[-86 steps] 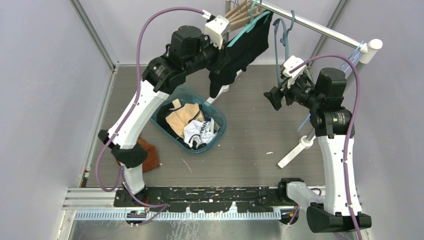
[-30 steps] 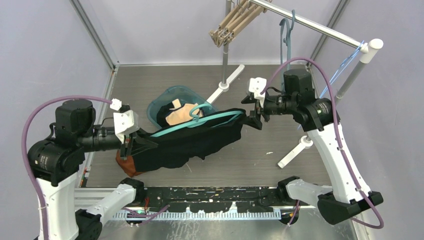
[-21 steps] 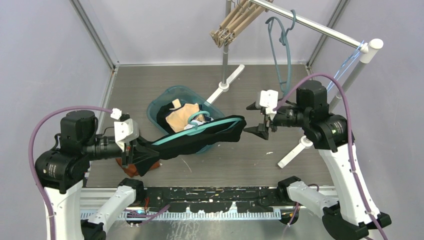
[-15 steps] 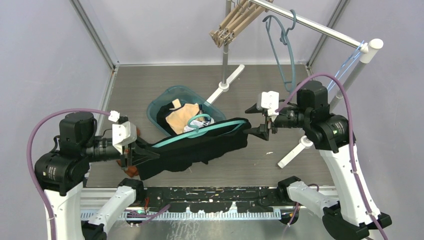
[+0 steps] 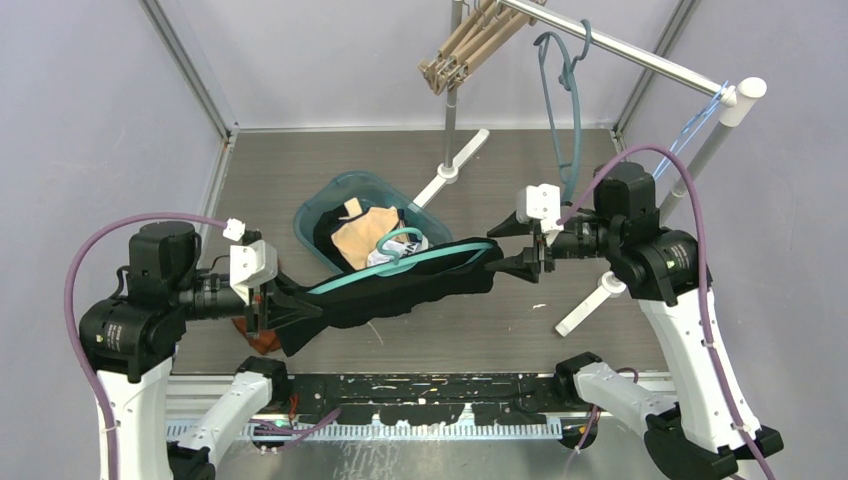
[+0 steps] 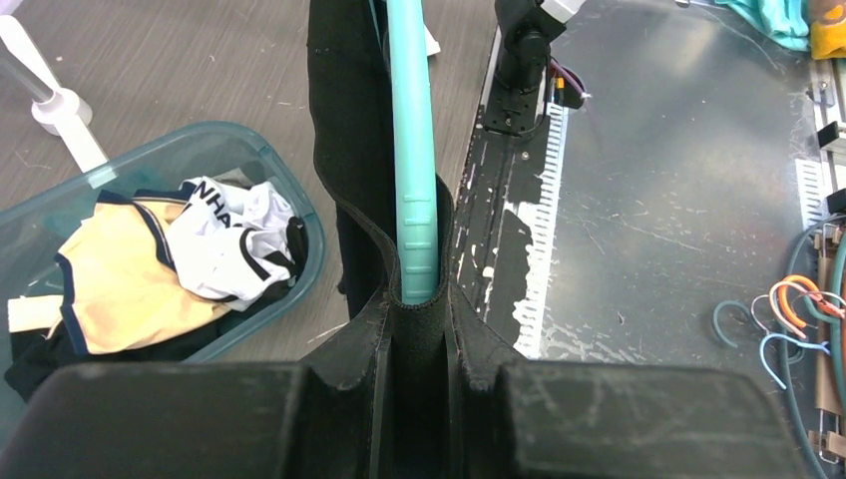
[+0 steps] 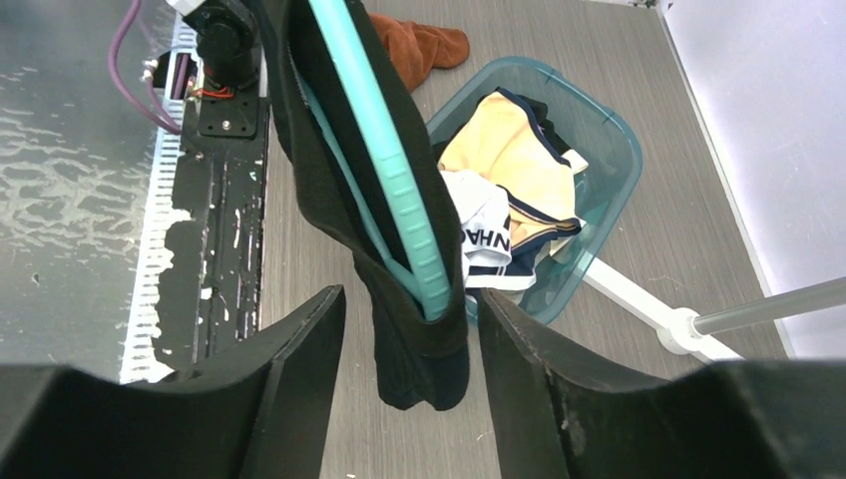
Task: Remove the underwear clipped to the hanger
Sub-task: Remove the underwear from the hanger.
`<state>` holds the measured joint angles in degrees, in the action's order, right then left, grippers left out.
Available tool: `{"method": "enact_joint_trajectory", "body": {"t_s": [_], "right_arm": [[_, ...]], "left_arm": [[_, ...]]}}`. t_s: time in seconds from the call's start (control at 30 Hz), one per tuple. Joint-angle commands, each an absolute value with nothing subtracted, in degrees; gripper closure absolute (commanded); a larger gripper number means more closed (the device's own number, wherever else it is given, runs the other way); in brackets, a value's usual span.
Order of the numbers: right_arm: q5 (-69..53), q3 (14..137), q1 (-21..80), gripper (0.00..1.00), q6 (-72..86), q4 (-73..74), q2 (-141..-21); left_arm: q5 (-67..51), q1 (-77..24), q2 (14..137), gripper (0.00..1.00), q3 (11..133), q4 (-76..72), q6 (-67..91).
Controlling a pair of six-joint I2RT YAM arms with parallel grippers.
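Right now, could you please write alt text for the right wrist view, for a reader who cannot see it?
The open right tool straddles the end of a teal hanger covered by black underwear, its fingers on either side, not yet closed. Beyond, a clear teal bin holds yellow and white garments, and a brown cloth lies on the table.

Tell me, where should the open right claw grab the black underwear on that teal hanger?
Probably the loose flap of the black underwear hanging past the tip of the teal hanger, approached end-on along the bar. There it is cloth alone, and the right gripper stands open either side of that end, while the left gripper clamps the other end.
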<state>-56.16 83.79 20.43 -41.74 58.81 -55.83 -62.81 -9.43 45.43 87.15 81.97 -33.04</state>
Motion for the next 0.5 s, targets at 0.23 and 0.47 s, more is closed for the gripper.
{"method": "enact_joint_trajectory", "body": {"t_s": [0.23, 0.47], "right_arm": [[-59.9, 85.1, 19.3, 0.74, -40.8, 58.1, -55.1], [-54.6, 83.4, 18.6, 0.99, -40.0, 56.4, -54.5]], "left_arm": [[-65.0, -9.0, 45.5, 1.00, 86.3, 79.9, -35.4], [-65.2, -9.0, 45.8, 1.00, 86.4, 79.8, -35.4]]}}
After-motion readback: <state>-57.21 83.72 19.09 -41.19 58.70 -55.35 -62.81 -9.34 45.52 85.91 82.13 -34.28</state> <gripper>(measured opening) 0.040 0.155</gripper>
